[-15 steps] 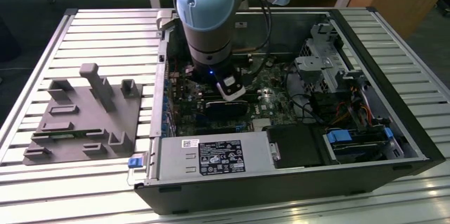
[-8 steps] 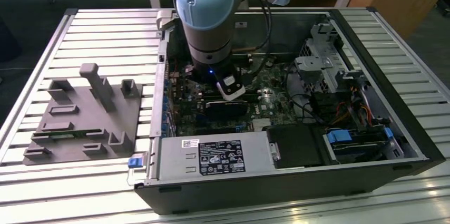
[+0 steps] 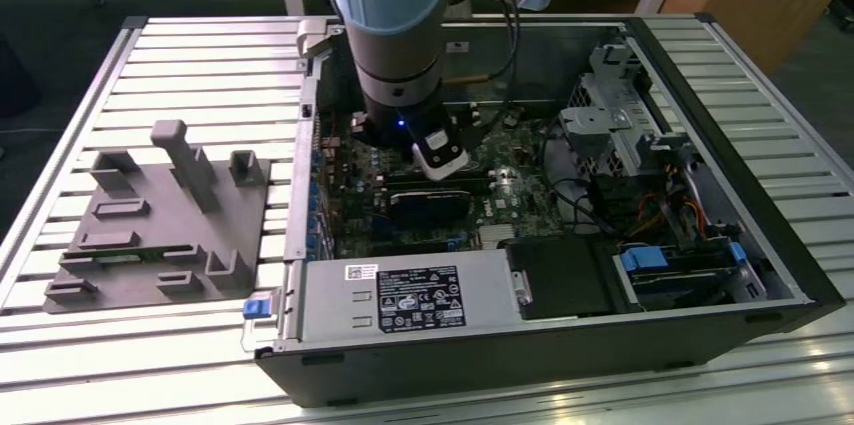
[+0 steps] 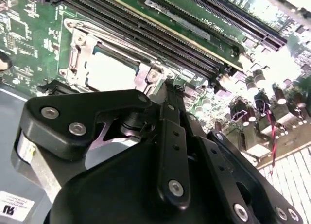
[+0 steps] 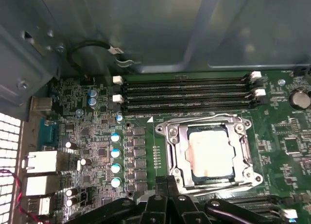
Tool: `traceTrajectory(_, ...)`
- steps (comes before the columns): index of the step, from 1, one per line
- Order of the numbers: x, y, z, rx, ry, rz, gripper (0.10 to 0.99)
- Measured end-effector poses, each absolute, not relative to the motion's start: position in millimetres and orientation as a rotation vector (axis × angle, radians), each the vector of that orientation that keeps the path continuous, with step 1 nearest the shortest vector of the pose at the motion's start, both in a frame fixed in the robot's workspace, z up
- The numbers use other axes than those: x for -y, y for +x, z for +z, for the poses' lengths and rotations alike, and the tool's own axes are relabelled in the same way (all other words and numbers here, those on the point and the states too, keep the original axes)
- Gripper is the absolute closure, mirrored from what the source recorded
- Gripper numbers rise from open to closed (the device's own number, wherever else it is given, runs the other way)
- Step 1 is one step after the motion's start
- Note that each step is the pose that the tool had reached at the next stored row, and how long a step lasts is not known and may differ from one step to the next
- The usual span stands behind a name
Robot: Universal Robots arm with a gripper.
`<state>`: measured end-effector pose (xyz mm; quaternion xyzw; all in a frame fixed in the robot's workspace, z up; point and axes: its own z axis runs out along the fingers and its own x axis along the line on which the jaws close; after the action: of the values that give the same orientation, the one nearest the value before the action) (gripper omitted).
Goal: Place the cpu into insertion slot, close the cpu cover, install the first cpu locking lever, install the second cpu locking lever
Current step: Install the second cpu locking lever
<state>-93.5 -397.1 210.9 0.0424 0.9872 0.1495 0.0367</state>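
The end effector (image 5: pixel 167 195), its fingers drawn together on nothing, hovers just beside the socket edge inside the open computer case (image 3: pixel 694 275), where the cpu (image 5: pixel 210 152) sits flat in its slot with the cpu cover (image 5: pixel 176 151) lowered around it, framing its grey top.

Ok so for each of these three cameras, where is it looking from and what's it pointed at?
Exterior view: off the arm, above the open computer case, looking down; the arm reaches inside.
First wrist view: on the arm, facing the motherboard; the cpu sits in its socket, framed by the cpu cover; the gripper shows.
Second wrist view: on the arm, close behind the gripper.
Both wrist views share the socket and memory slots.
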Motion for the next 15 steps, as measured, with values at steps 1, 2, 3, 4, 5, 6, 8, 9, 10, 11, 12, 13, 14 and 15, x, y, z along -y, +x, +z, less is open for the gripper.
traceTrajectory(1, 397.0, -93.1, 212.1, -3.032, 0.130, 0.452, 0.980)
traceTrajectory(2, 397.1, -92.6, 213.0, -3.033, 0.129, 0.438, 0.980)
traceTrajectory(3, 397.1, -92.1, 213.5, -3.036, 0.128, 0.419, 0.980)
traceTrajectory(4, 397.2, -91.4, 213.6, -3.037, 0.128, 0.403, 0.980)
traceTrajectory(5, 397.1, -90.6, 213.6, -3.039, 0.128, 0.390, 0.980)
traceTrajectory(6, 397.1, -89.5, 213.6, -3.040, 0.128, 0.378, 0.980)
traceTrajectory(8, 397.1, -85.3, 213.6, -3.041, 0.129, 0.361, 0.980)
traceTrajectory(9, 397.2, -82.9, 213.6, -3.042, 0.130, 0.354, 0.980)
traceTrajectory(10, 397.1, -80.4, 213.6, -3.042, 0.132, 0.346, 0.980)
traceTrajectory(11, 397.1, -77.7, 213.6, -3.043, 0.133, 0.339, 0.980)
traceTrajectory(12, 397.1, -74.7, 213.6, -3.043, 0.133, 0.331, 0.980)
traceTrajectory(13, 396.9, -72.0, 213.6, -3.044, 0.134, 0.326, 0.980)
traceTrajectory(14, 396.6, -69.7, 213.6, -3.044, 0.134, 0.321, 0.980)
traceTrajectory(15, 395.8, -67.9, 213.6, -3.045, 0.134, 0.316, 0.980)
